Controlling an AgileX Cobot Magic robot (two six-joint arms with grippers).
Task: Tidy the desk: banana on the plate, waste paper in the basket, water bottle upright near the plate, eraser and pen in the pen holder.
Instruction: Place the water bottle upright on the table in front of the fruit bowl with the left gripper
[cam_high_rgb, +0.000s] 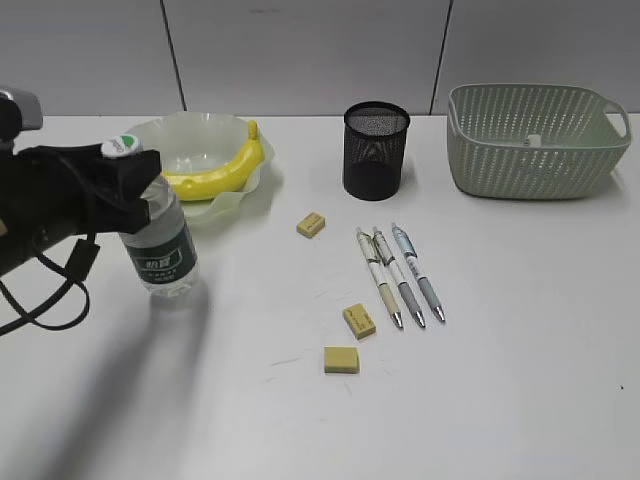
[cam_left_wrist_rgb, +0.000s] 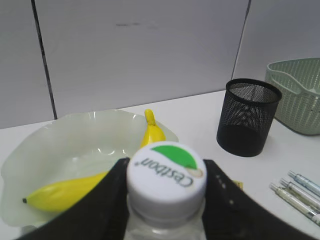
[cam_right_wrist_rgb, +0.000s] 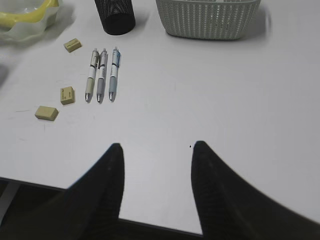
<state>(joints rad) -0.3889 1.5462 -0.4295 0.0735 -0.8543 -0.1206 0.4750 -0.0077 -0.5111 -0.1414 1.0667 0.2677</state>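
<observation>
The water bottle (cam_high_rgb: 162, 248) is held slightly tilted over the desk (cam_high_rgb: 500, 350), just in front of the plate (cam_high_rgb: 195, 127). My left gripper (cam_high_rgb: 130, 178) is shut on its neck below the white cap (cam_left_wrist_rgb: 166, 172). The banana (cam_high_rgb: 218, 176) lies in the plate (cam_left_wrist_rgb: 75, 140). Three pens (cam_high_rgb: 401, 276) and three erasers (cam_high_rgb: 359, 321) lie on the desk in front of the pen holder (cam_high_rgb: 376, 150). A small white bit (cam_high_rgb: 534, 141) shows inside the basket (cam_high_rgb: 535, 165); I cannot tell what it is. My right gripper (cam_right_wrist_rgb: 156, 147) is open and empty above the desk's front edge.
The pen holder (cam_right_wrist_rgb: 115, 17) and the basket (cam_right_wrist_rgb: 207, 22) stand along the back of the desk by the wall. The pens (cam_right_wrist_rgb: 102, 75) lie side by side, with erasers (cam_right_wrist_rgb: 67, 94) to their left.
</observation>
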